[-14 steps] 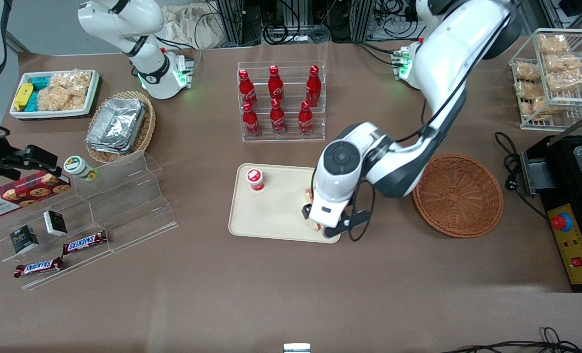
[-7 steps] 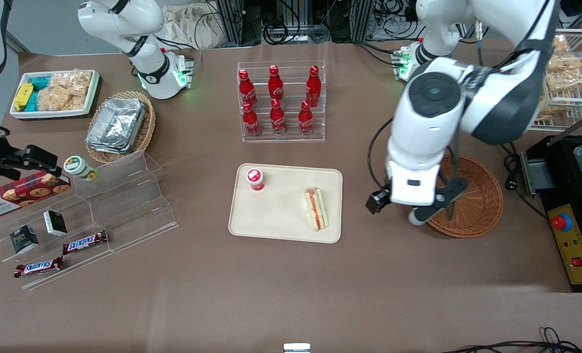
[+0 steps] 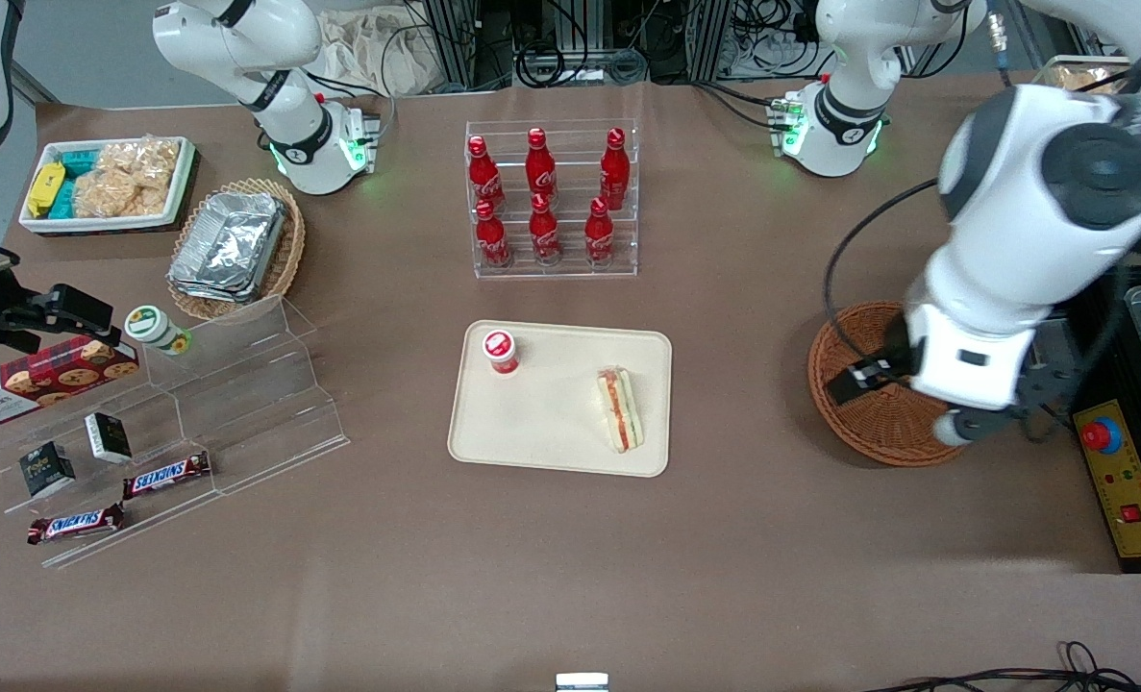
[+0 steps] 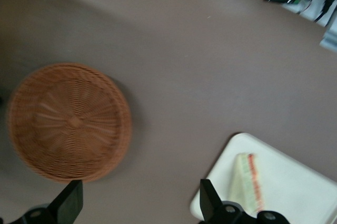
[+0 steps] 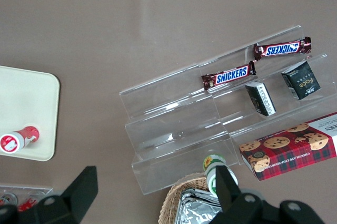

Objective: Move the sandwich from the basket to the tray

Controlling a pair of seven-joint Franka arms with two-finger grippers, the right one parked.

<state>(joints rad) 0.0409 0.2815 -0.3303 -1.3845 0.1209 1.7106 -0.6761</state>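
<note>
Left arm's gripper (image 4: 139,211) hangs over bare brown tabletop (image 4: 184,50), btwn basket and tray. Black fingers (image 4: 71,200) spread wide, nothing btwn them. Round reddish-brown woven wicker basket (image 4: 68,121) sits flat on table, nothing in it; one fingertip shows just beside its rim. Cream-beige plastic tray (image 4: 300,182), rounded corner visible near the other fingertip. Triangular white-bread sandwich (image 4: 246,182) lies on tray close to that corner, red-orange/green filling along cut edge. Basket and tray well apart.
</note>
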